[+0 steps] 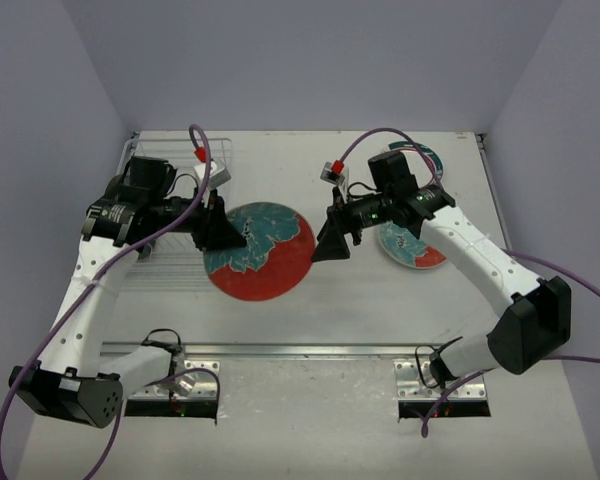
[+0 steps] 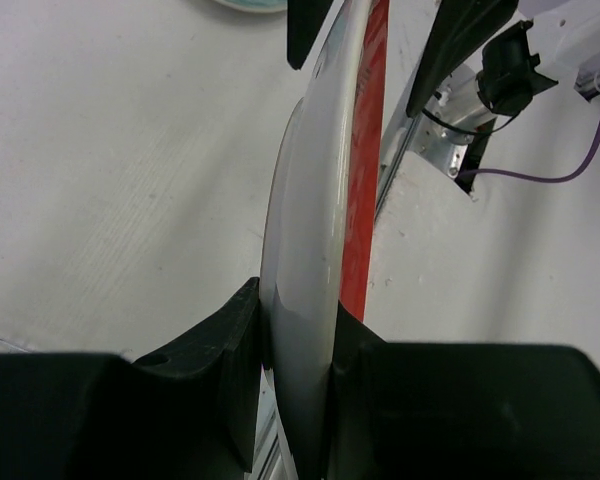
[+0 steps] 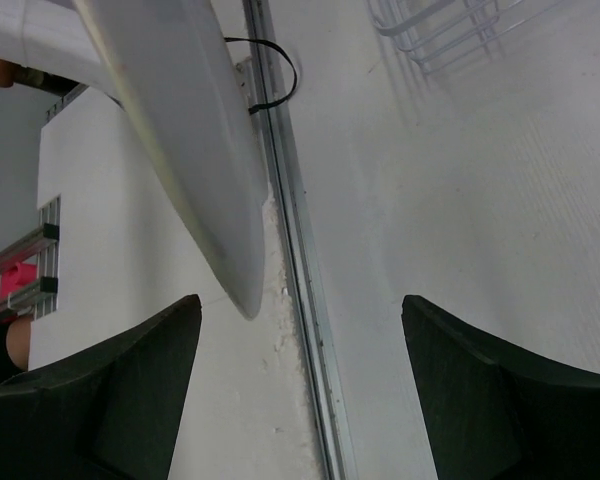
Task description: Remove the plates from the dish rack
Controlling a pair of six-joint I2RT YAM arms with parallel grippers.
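My left claw (image 1: 220,228) is clamped tight on the left rim of the red-and-teal plate (image 1: 265,255). The plate sits face-up over the middle of the surface (image 1: 310,330), just right of the dish rack (image 1: 223,152); I cannot tell whether its far side touches down. My right claw (image 1: 332,240) stands wide apart and empty at the plate's right rim, which the wrist view shows just ahead of the gap between the fingers (image 3: 110,400). This looks to me like a handover towards the unloaded plates (image 1: 420,250) near the right edge. I'd slide the right claw squarely over the rim and bite deep. Only once that grip is firm would I let the left go, keeping the plate level.
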